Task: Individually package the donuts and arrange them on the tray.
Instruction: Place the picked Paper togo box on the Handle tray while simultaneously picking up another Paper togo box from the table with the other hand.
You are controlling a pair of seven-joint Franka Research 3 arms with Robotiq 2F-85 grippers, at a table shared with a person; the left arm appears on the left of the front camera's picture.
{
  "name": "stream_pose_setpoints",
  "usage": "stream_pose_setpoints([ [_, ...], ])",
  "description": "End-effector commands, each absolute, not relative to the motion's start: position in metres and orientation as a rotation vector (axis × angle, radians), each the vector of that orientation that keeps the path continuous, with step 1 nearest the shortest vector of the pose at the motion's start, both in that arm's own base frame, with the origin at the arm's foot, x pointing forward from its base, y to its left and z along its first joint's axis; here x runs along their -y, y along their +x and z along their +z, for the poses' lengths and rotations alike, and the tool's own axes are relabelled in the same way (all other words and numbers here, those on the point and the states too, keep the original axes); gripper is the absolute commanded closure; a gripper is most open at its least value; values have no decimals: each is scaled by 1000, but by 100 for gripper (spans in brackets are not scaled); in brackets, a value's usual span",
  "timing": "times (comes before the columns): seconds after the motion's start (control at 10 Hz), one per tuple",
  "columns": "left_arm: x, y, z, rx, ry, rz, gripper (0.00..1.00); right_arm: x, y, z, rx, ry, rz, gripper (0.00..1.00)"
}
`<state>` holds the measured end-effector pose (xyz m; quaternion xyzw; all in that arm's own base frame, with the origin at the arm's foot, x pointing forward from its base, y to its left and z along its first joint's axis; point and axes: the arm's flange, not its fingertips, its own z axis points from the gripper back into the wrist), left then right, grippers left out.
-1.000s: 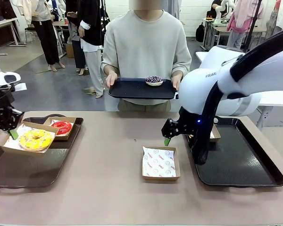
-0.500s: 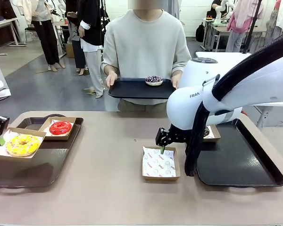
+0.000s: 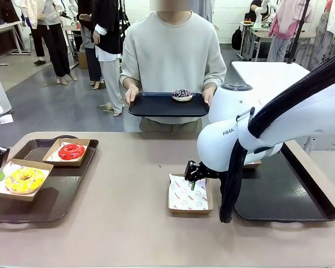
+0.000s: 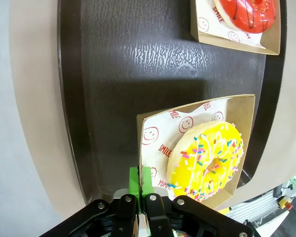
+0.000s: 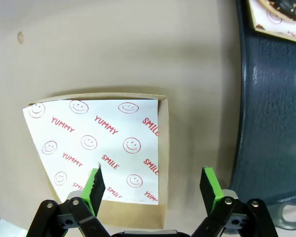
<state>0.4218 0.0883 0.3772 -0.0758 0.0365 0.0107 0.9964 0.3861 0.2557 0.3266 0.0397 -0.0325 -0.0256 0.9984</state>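
Left claw [image 4: 142, 197] pinched shut on rim of brown cardboard box [image 4: 150, 118] holding yellow sprinkled donut [image 4: 207, 160]; right claw [image 5: 152, 185] spread wide, holding nothing, over empty paper-lined box [image 5: 160, 148] on tan surface [image 3: 128, 223]

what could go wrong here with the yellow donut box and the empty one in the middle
The left pincer is shut on just one side wall of the yellow donut's box, so the loaded box could tilt or slip and drop the yellow donut. That box also hangs past the left tray's edge in the wrist view, so it may tip if released there. The right pincer is open astride one wall of the empty box; closing could crumple the paper liner.
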Motion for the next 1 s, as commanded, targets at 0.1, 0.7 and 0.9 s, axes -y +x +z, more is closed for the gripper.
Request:
stream_pose_setpoints([
  [0.1, -99, 428, 368, -61, -151, 2, 99, -262, 385, 311, 88, 70, -78, 0],
  [0.7, -113, 426, 355, -76, -131, -9, 99, -257, 387, 312, 71, 86, -73, 0],
  [0.9, -109, 426, 353, -66, -93, -17, 55, -257, 387, 312, 72, 91, -61, 32],
])
